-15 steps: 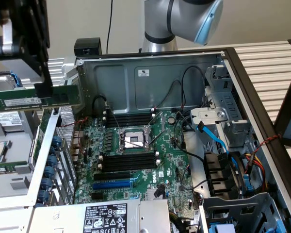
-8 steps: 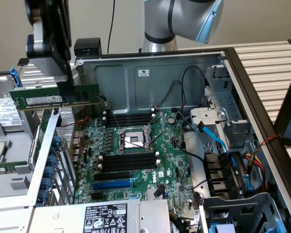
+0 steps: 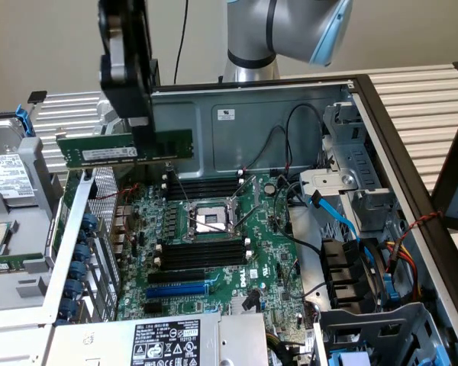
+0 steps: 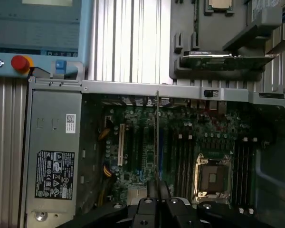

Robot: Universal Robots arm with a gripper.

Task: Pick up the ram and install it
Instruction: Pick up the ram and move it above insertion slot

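In the upper left of the exterior view, the end effector (image 3: 143, 141) is gripping the ram (image 3: 99, 151) near its middle, holding the green stick level in the air above the motherboard (image 3: 267, 252), well clear of the black memory slots (image 3: 202, 254).

one ram (image 3: 172, 145), one gripper (image 3: 143, 146), perhaps eight memory slots (image 3: 202, 255)

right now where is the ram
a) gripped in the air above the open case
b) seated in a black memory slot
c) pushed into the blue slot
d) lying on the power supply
a: the gripper is shut on the ram, which is held in the air above the motherboard, not seated in any slot.
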